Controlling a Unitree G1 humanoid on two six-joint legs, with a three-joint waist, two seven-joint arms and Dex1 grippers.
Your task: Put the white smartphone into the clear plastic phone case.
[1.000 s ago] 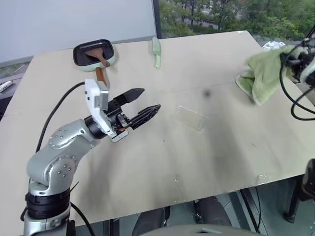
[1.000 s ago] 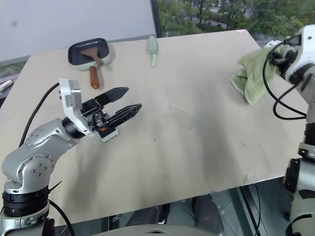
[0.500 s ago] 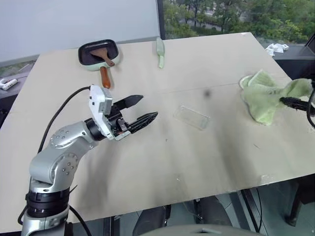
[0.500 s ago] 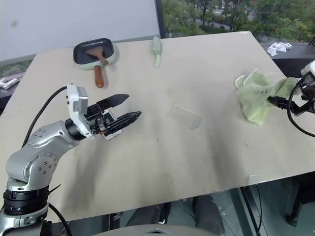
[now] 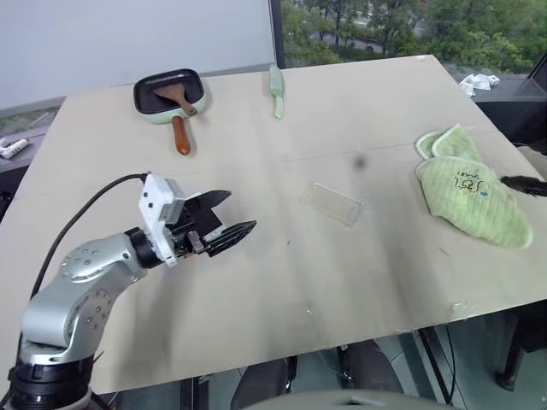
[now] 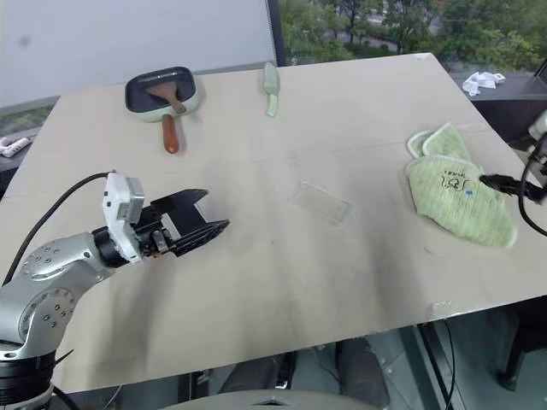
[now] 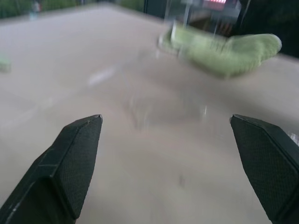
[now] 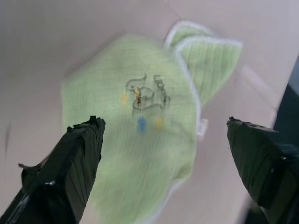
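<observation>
The clear plastic phone case [image 5: 332,204] lies flat near the middle of the table, empty. My left gripper [image 5: 242,211] hovers low over the table well to the left of the case, open, nothing between its fingers. The white smartphone is partly hidden beneath my left gripper. My right gripper [image 8: 166,140] is open at the table's right edge, just above a green cloth [image 5: 473,201], with one black fingertip [image 6: 502,181] beside the cloth's right side. In the left wrist view the case [image 7: 140,109] shows faintly ahead of the fingers.
A dark pan with a wooden-handled brush [image 5: 171,94] sits at the far left. A pale green utensil [image 5: 276,88] lies at the far middle. The green cloth lies spread flat near the right edge. A cable trails from my left wrist.
My right gripper opened and let go of the green cloth, which now lies spread on the table; that arm drew back right. My left gripper moved left and lower.
</observation>
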